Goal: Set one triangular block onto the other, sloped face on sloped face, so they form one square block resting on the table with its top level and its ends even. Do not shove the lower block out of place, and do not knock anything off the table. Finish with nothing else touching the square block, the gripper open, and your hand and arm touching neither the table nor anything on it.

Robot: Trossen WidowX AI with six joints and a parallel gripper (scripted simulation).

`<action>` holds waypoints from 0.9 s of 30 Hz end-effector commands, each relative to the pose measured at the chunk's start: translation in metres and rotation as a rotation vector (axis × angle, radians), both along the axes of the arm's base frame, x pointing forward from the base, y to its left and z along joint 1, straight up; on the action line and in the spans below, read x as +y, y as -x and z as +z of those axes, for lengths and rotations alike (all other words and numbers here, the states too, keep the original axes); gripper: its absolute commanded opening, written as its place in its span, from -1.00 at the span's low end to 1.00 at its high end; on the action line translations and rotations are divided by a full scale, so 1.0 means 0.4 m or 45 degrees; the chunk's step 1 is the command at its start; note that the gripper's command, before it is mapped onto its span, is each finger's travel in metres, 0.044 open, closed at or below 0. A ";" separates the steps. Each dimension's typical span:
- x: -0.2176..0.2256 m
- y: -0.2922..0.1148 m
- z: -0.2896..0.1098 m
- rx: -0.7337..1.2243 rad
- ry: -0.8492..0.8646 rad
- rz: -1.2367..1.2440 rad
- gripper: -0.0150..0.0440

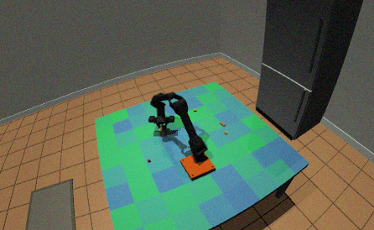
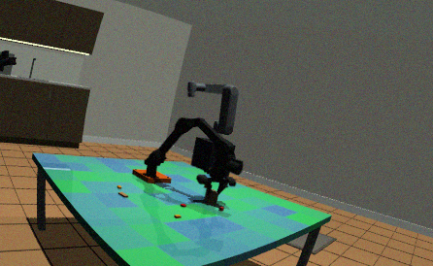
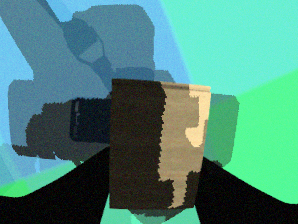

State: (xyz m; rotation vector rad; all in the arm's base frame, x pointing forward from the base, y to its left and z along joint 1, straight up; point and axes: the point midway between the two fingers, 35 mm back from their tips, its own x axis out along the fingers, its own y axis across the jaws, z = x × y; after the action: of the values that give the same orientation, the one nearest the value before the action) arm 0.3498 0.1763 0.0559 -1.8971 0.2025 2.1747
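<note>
My gripper [image 1: 162,124] [image 2: 213,193] [image 3: 152,156] is shut on a tan wooden block [image 1: 162,129] [image 2: 212,197] [image 3: 175,130], which fills the middle of the wrist view between the two black fingers. The gripper points down and holds the block low over the green and blue checked table [image 1: 235,197] [image 2: 126,233], left of the arm's base. I cannot tell whether the block touches the table. A small tan-orange piece [image 1: 222,123] [image 2: 122,194] lies on the far side of the arm. It is too small to tell whether it is the other triangular block.
The arm stands on an orange base plate [image 1: 198,167] [image 2: 151,176]. Small orange bits [image 1: 194,110] [image 1: 225,133] [image 2: 178,216] and red bits [image 1: 149,159] [image 2: 221,208] lie scattered on the table. A dark refrigerator [image 1: 306,63] stands beyond the table's right side.
</note>
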 end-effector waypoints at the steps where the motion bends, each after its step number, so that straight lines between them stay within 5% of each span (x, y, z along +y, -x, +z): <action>1: 0.001 0.003 -0.002 0.002 -0.004 -0.006 -0.49; 27: 0.001 0.002 0.000 0.003 -0.004 -0.010 -0.49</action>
State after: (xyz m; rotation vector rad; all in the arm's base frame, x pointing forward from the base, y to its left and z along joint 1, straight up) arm 0.3496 0.1763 0.0557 -1.8961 0.2035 2.1737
